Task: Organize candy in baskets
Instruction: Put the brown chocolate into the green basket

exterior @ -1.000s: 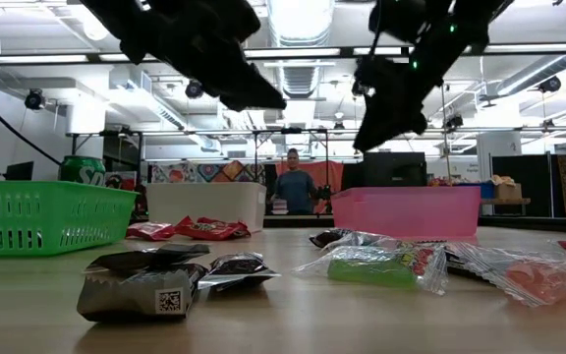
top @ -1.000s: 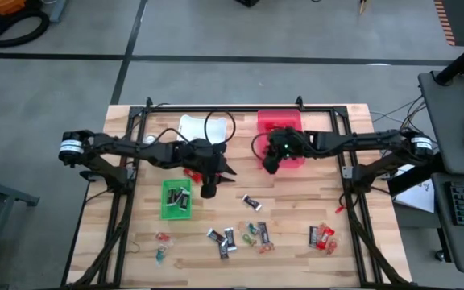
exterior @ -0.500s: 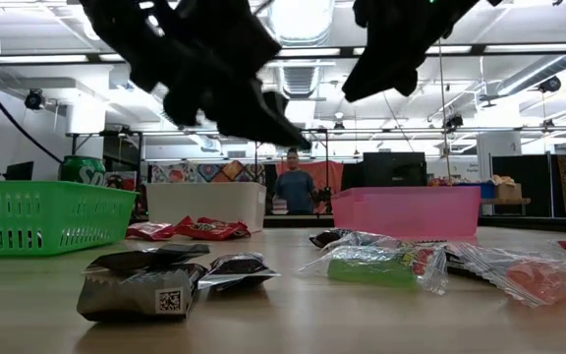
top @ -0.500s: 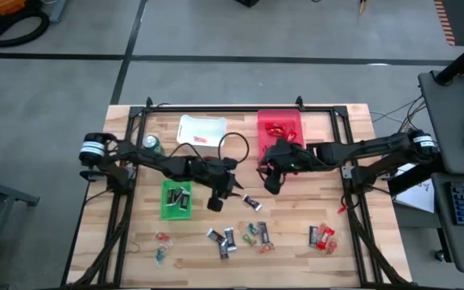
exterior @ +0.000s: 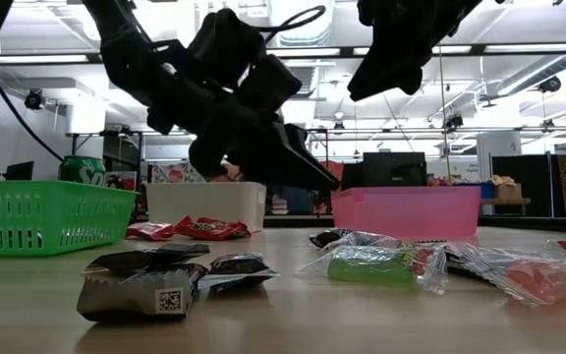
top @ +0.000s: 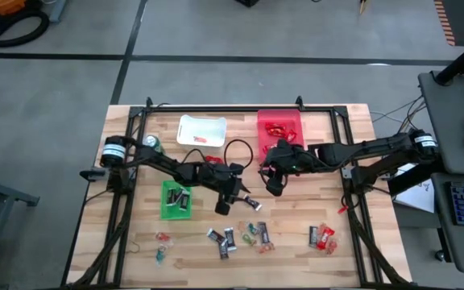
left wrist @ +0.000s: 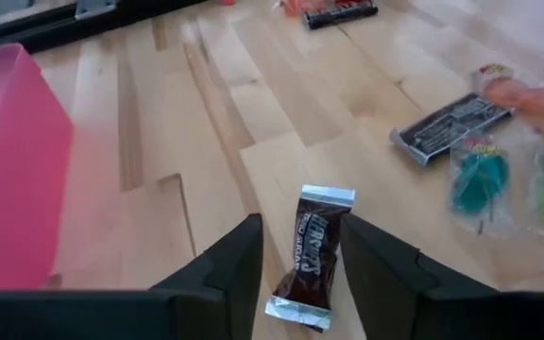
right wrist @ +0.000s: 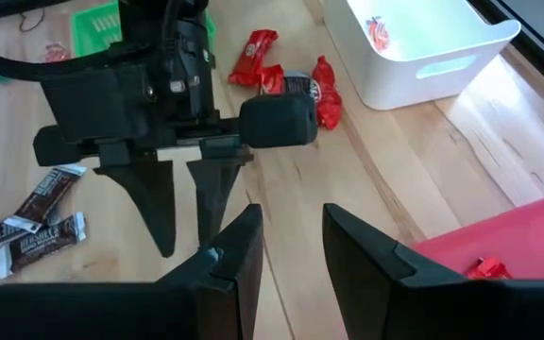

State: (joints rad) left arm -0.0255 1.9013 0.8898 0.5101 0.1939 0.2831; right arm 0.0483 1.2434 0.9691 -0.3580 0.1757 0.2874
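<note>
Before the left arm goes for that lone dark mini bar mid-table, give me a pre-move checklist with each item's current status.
1. Left gripper lined up over the dark mini bar: ok.
2. Its jaws open wide enough to straddle the bar: ok.
3. Nothing already held between them: ok.
4. Bar lying alone, clear of other candy: ok.
5. Right gripper out of the way: cannot tell; it hangs close, near the red basket.
6. Green basket has room: ok.
</note>
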